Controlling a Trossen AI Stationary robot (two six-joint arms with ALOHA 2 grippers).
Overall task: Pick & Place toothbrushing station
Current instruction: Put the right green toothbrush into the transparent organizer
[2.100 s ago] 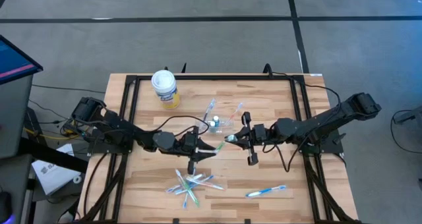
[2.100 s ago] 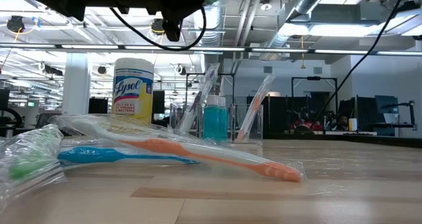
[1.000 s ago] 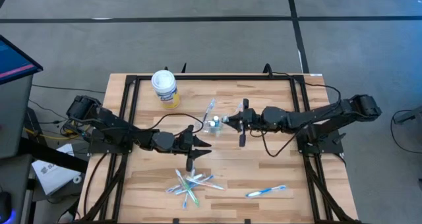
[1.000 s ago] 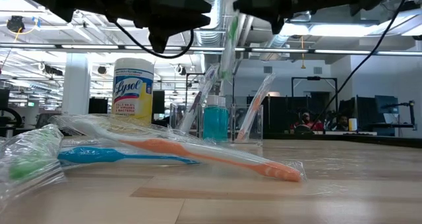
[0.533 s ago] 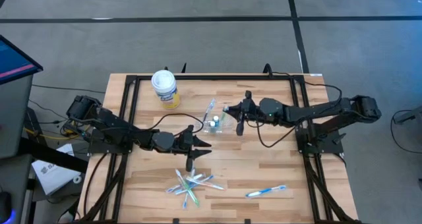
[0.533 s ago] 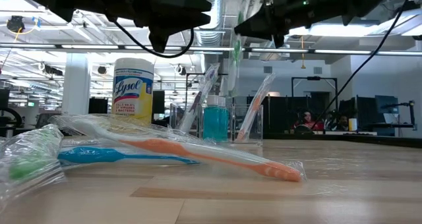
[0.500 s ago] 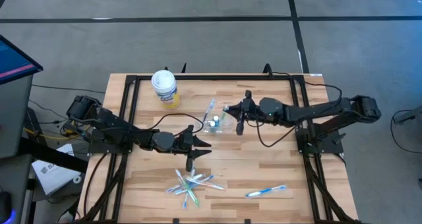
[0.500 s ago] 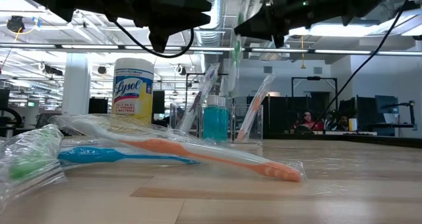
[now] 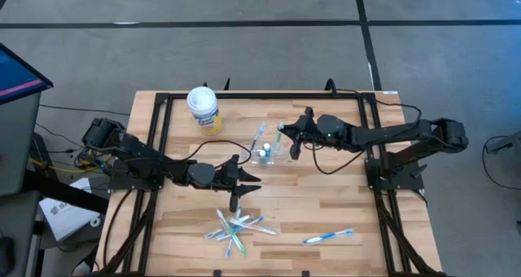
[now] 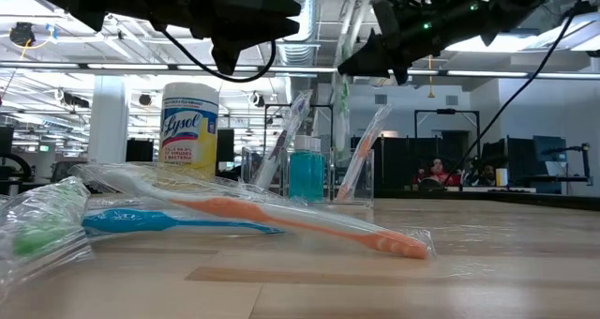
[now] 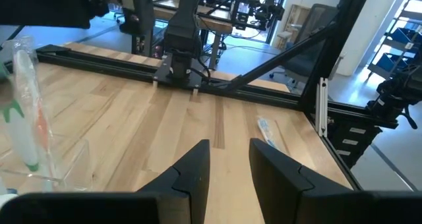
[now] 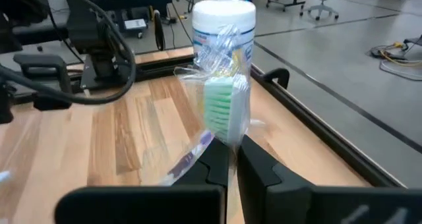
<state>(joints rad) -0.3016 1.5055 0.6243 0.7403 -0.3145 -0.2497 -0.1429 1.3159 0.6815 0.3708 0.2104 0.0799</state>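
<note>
Pinched together, the dark fingers of the right gripper (image 9: 284,135) clamp a wrapped green-bristled toothbrush (image 12: 224,109), its head standing up out of crinkled clear film between them. That gripper hangs over the small clear plastic cup (image 9: 271,151) near the middle of the wooden slatted table (image 9: 326,204); in the low view the brush (image 10: 343,103) hangs nearly upright above the cup (image 10: 309,174), though whether its tip is inside the rim is hard to tell. Already in the cup stand a teal bottle (image 10: 305,170) and two slanted wrapped brushes. Behind it sits a white tub with a yellow label (image 9: 203,108).

Left gripper (image 9: 251,180), fingers parted and holding nothing, hovers just in front of the cup. Nearer the front edge lies a loose heap of wrapped toothbrushes (image 9: 238,226), and a single blue one (image 9: 329,236) lies apart to the right.
</note>
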